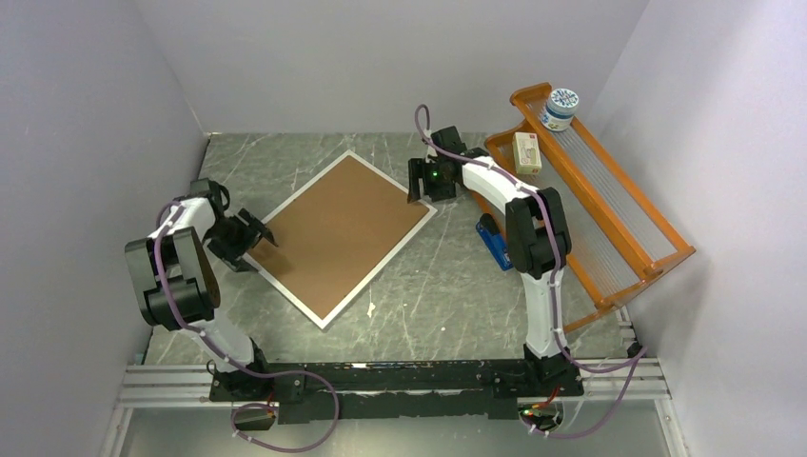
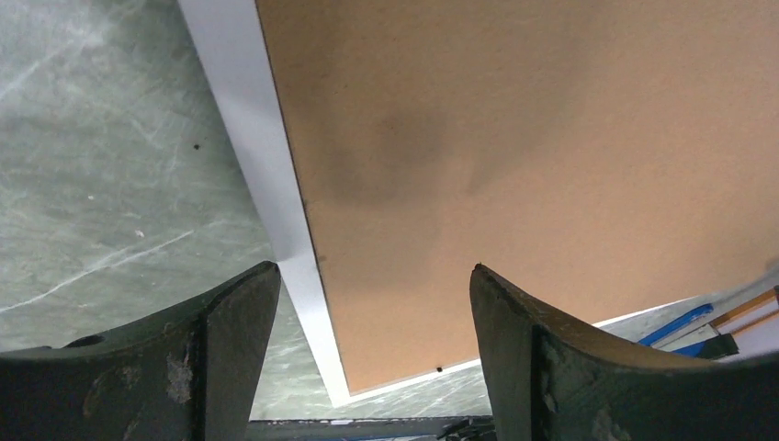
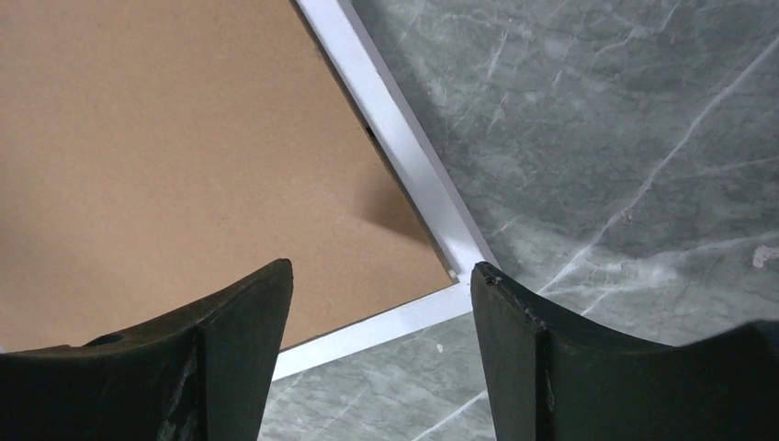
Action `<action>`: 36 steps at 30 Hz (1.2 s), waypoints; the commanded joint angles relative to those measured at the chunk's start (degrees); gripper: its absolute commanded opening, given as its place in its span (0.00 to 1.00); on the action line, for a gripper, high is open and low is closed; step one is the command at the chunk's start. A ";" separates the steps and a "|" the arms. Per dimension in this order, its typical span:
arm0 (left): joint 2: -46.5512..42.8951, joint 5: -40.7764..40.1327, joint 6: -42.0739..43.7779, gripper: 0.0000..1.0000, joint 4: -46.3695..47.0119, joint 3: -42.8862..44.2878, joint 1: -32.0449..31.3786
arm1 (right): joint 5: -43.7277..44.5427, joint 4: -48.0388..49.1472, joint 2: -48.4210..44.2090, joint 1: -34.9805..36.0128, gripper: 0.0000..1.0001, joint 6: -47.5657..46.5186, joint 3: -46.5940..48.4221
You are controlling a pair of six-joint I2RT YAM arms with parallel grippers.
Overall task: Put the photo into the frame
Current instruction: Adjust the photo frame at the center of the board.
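Note:
The frame lies flat on the table, its thin silvery-white rim (image 1: pixel 298 301) around a plain brown backing board (image 1: pixel 338 228) that faces up. The photo is not in view. My left gripper (image 1: pixel 255 232) is open and empty just above the frame's left corner; its wrist view shows the rim (image 2: pixel 253 129) and the board (image 2: pixel 514 147) between the fingers. My right gripper (image 1: pixel 424 180) is open and empty above the frame's right corner; its wrist view shows the corner of the rim (image 3: pixel 418 175) and the board (image 3: pixel 174 156).
An orange wooden rack (image 1: pixel 609 205) stands at the right, with a white jar (image 1: pixel 560 108) and a small box (image 1: pixel 526 151) on it. A blue object (image 1: pixel 493 244) lies beside the right arm. Grey walls close in on three sides.

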 commanded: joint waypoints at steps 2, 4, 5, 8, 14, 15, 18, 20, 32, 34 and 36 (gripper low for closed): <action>-5.25 0.47 -2.69 0.82 5.10 -2.49 0.03 | -1.65 -0.55 1.82 0.04 0.69 -1.63 1.66; -5.02 0.86 -2.13 0.82 5.54 -2.99 0.08 | -2.36 -0.37 2.54 0.09 0.65 -1.32 1.64; -4.80 1.28 -1.84 0.82 5.85 -3.22 0.04 | -2.33 -0.23 2.82 0.13 0.64 -1.16 1.48; -4.26 4.04 -1.07 0.82 8.00 -4.36 0.09 | -1.75 0.46 3.19 0.15 0.61 -1.12 1.05; -4.29 9.11 0.31 0.82 13.61 -7.16 0.12 | -2.33 1.18 3.39 0.13 0.52 -1.55 0.07; -4.09 10.09 0.77 0.82 14.48 -7.38 0.11 | -2.70 1.19 3.43 0.13 0.49 -1.64 -0.23; -2.73 13.03 1.98 0.82 16.20 -7.73 0.10 | -2.69 0.56 3.49 0.22 0.41 -1.95 -0.50; -2.11 14.92 2.53 0.81 17.57 -8.01 0.11 | -2.55 0.31 3.27 0.33 0.37 -2.39 -0.93; -0.44 13.42 6.70 0.82 15.61 -5.92 0.04 | 3.41 -2.66 0.28 3.23 0.26 -4.19 -5.91; -0.82 12.70 7.33 0.82 14.78 -5.12 0.11 | 4.47 -3.04 -0.99 3.55 0.26 -4.14 -7.31; -1.68 11.63 7.49 0.82 13.37 -4.36 0.12 | 4.63 -3.05 -2.40 3.78 0.26 -3.72 -8.57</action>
